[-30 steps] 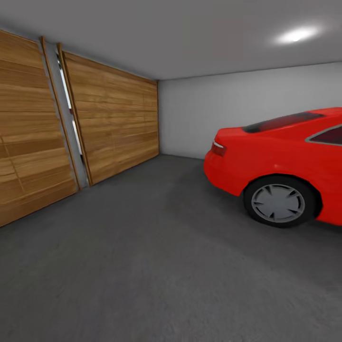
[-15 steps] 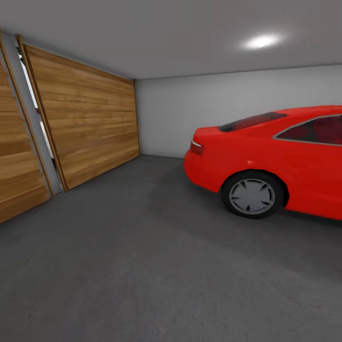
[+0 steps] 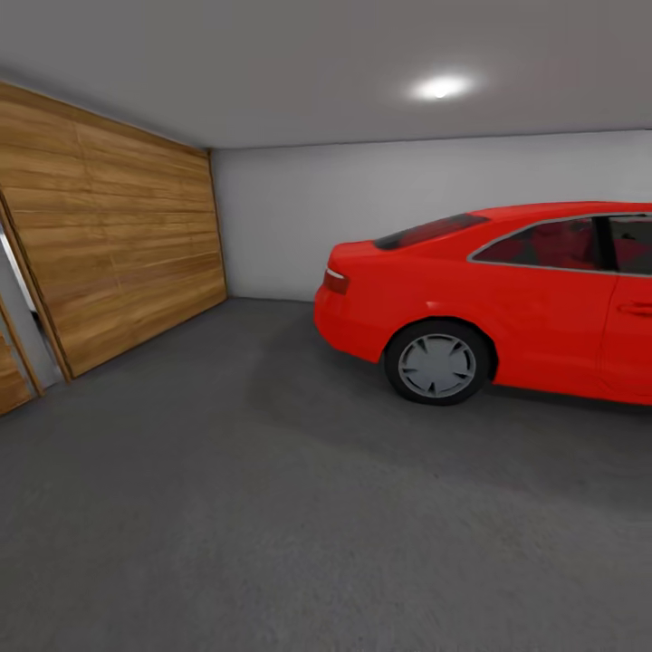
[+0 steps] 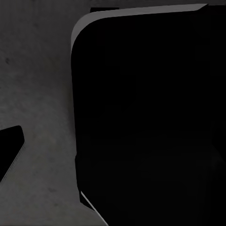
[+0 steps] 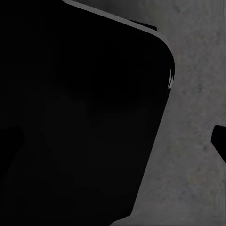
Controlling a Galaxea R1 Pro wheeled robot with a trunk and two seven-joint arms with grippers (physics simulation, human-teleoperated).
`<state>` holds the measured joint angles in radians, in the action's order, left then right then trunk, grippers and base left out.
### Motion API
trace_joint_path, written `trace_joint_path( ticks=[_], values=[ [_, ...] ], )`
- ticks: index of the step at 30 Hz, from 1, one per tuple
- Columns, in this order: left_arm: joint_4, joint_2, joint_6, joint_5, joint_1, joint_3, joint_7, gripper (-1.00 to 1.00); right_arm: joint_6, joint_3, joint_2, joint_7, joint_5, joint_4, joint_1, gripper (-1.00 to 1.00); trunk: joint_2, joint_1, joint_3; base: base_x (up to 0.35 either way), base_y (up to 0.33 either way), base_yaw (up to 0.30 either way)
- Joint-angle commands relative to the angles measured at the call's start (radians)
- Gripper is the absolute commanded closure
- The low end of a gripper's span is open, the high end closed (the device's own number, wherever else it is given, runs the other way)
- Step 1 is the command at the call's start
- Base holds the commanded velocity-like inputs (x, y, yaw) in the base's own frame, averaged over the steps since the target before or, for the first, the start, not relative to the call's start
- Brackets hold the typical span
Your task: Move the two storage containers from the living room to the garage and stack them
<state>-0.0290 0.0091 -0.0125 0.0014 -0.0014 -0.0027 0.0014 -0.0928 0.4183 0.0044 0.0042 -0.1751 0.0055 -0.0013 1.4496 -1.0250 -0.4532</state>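
Observation:
I am in the garage, looking over its dark grey concrete floor (image 3: 272, 507). The two storage containers are out of view. In the left wrist view a large black rounded body (image 4: 146, 117) hangs over the mottled floor (image 4: 37, 84), and a dark sliver (image 4: 9, 150) sits at the frame's edge. The right wrist view holds a similar black rounded body (image 5: 80, 113) above the floor (image 5: 197, 94), with a small dark piece (image 5: 220, 143) at its edge. Neither wrist view lets me read how the fingers stand.
A red car (image 3: 507, 290) is parked at the right, its rear wheel (image 3: 437, 364) facing me. A wide wooden plank door (image 3: 127, 244) lines the left side. A pale grey wall (image 3: 272, 226) closes the back. Open floor lies ahead and to the left.
The head view has swung to the right: the wooden door has slid towards the left edge and more of the red car now shows. Nothing in the room itself has moved.

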Motion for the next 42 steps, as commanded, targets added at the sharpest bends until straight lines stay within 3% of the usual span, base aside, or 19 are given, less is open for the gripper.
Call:
trace_joint_path(
  ticks=[1,42],
  values=[
    [0.0,0.0,-0.001,0.0,0.0,0.0,0.0,-1.0,-0.004,0.008,0.0,0.0,-0.011,0.001,0.0,-1.0,0.0,0.0,-0.001,0.0,0.0,-0.285],
    [0.0,0.0,-0.001,0.0,0.0,0.0,0.0,-1.0,-0.004,0.008,0.0,0.001,-0.011,0.001,0.0,-1.0,0.0,0.0,-0.001,0.0,0.0,-0.285]
  ],
)
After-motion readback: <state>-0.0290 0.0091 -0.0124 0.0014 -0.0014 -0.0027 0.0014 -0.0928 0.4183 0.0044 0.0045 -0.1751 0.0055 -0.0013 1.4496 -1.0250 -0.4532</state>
